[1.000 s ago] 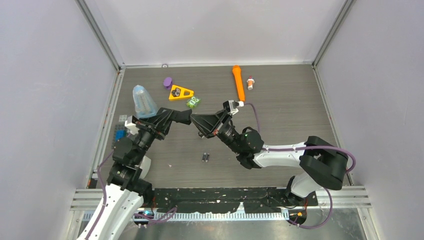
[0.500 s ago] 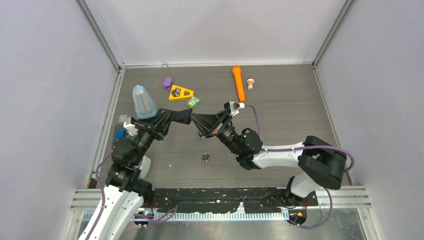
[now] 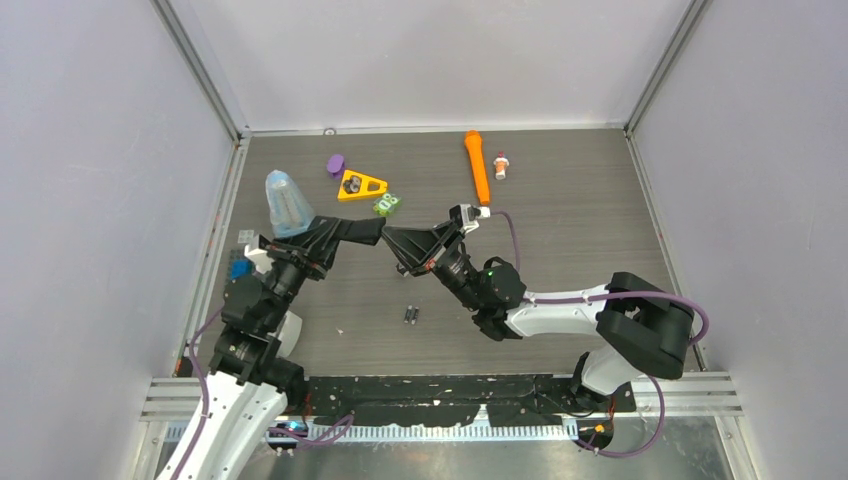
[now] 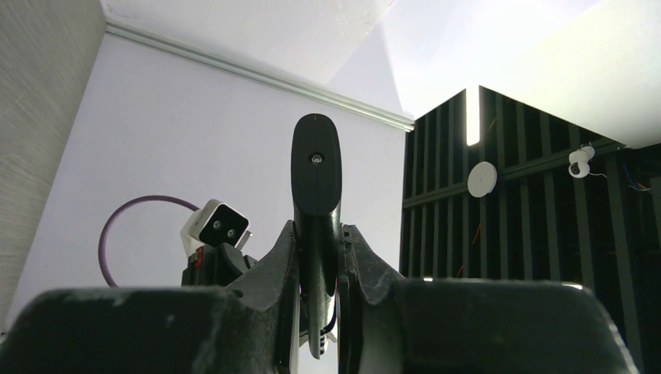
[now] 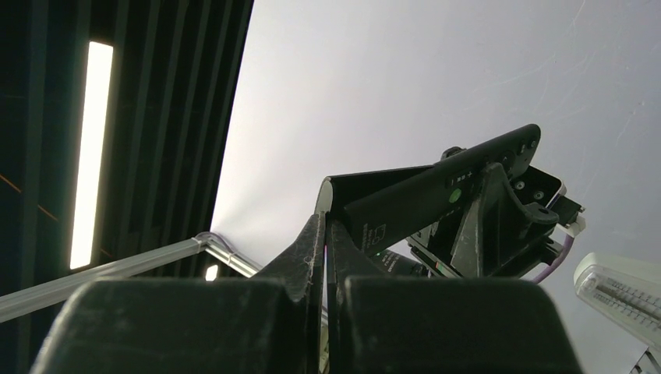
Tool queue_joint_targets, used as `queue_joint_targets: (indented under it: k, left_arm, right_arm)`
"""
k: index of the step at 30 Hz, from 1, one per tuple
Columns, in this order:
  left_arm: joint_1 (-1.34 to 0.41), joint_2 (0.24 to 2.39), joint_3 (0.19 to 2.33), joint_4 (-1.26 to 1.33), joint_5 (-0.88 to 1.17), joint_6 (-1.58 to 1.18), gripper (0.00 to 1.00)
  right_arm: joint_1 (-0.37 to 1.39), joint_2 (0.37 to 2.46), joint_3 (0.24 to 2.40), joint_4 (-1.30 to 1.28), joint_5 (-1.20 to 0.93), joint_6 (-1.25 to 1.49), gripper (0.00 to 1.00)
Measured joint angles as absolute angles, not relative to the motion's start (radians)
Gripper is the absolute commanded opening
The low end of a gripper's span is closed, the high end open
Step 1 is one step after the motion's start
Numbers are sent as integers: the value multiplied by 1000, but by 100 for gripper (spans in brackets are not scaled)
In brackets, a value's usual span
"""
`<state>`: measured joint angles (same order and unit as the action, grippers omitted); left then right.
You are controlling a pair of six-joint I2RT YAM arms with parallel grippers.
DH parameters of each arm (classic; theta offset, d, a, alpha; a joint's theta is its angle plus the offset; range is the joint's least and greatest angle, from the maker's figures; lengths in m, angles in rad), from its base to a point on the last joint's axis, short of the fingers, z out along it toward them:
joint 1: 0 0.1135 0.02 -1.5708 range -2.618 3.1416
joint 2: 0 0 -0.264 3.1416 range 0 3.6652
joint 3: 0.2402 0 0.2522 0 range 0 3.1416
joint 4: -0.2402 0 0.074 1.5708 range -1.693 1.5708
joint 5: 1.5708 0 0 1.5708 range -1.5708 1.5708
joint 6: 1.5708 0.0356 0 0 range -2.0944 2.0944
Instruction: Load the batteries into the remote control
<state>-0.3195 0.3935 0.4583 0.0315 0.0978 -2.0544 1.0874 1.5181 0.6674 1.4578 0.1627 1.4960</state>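
Observation:
My left gripper (image 3: 336, 222) is shut on the remote control (image 4: 316, 171), which looks dark against the light and stands end-on between its fingers (image 4: 290, 257). In the right wrist view the remote (image 5: 436, 191) is a long bar slanting up to the right. A thin flap stands open at its near end. My right gripper (image 3: 391, 241) meets the left one above the table. Its jaws (image 5: 326, 224) are pinched shut on that near end. Two batteries (image 3: 409, 314), tiny dark cylinders, lie on the table below the grippers.
At the back are an orange stick (image 3: 477, 165), a small bottle (image 3: 501, 165), a yellow triangle (image 3: 361, 186), a purple piece (image 3: 335, 163) and a green piece (image 3: 386, 205). A clear cone (image 3: 287, 205) and a blue block (image 3: 238, 268) sit at the left.
My left arm's wrist has stayed almost still. The two grippers stay joined at the remote, and the batteries have not moved.

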Motion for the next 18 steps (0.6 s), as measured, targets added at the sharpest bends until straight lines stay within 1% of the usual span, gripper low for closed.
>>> queue_joint_targets:
  k: [18]
  left_arm:
    - [-319, 392, 503, 23, 62, -2058, 0]
  right_arm:
    - [1087, 1518, 667, 1458, 168, 1507, 12]
